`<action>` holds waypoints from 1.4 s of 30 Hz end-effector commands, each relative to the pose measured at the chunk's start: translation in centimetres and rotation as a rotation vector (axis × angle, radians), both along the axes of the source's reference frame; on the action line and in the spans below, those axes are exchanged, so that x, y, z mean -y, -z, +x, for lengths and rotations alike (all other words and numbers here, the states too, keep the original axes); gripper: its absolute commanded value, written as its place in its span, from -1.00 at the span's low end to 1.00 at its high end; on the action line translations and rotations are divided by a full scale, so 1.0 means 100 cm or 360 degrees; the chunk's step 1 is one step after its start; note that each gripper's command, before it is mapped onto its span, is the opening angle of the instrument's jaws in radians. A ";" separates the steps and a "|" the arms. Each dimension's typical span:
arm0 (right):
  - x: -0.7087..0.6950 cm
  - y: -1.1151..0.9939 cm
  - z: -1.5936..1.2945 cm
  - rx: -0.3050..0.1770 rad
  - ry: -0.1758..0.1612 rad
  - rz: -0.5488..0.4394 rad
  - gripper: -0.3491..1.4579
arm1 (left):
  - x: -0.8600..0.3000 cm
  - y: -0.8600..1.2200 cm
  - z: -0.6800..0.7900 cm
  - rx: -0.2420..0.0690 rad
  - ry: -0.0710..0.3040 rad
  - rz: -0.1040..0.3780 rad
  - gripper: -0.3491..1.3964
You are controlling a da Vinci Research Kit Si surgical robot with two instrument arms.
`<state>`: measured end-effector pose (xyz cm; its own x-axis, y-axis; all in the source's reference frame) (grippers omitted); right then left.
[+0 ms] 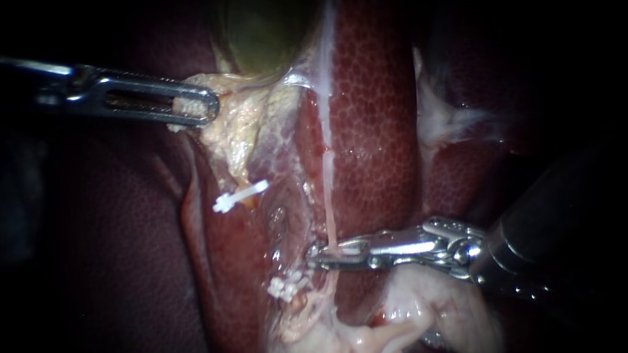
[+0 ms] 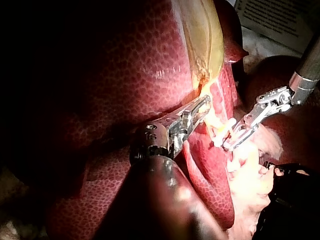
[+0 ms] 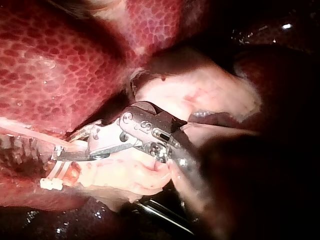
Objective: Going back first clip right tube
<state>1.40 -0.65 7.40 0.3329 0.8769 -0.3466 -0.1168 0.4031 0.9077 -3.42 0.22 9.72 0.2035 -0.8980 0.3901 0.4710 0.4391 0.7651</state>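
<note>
Left instrument: the slim steel instrument with windowed jaws [image 1: 206,108] comes in from 9 o'clock. Its jaws are clamped together on the edge of the yellowish fatty tissue [image 1: 242,124].
Gallbladder: the olive-green sac [image 1: 261,33] sits at 12 o'clock, just above that tissue.
Liver: the dark red, mottled organ [image 1: 373,131] fills the field around it.
Right tube: the thin, pale pink strand [image 1: 329,189] runs from 12 o'clock straight down to 6 o'clock, over the liver.
Right instrument: the silver hinged instrument on a dark shaft [image 1: 317,256] enters from 4 o'clock. Its jaws stand a narrow gap apart, straddling the right tube at about 6 o'clock.
Clip at the tube: a small white clip piece [image 1: 352,247] shows inside those jaws, at 3 o'clock of the tube. I cannot tell whether it is fastened.
Other clips: a white toothed plastic clip [image 1: 239,196] crosses a yellowish strand at 9 o'clock of the tube. A second white clip [image 1: 288,286] lies at 7 o'clock of the right instrument's tip.
</note>
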 end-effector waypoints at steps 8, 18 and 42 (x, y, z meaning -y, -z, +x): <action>0.0003 -0.0001 0.0008 -0.0033 0.0049 -0.0012 -1.00 | 0.0000 0.0000 0.0000 0.0001 0.0000 0.0000 -1.00; 0.0009 -0.0003 0.0045 -0.0199 0.0091 -0.0369 0.05 | 0.0000 -0.0001 -0.0001 0.0000 0.0000 -0.0001 -1.00; -0.0026 0.0024 -0.0023 -0.0314 0.0117 -0.0769 0.05 | 0.0001 0.0000 0.0002 0.0001 -0.0002 -0.0001 -1.00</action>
<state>1.13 -0.35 7.10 0.2733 0.5728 -0.7728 0.0838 0.7861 0.6124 -3.40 0.20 9.73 0.2040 -0.8975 0.3909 0.4705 0.4401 0.7649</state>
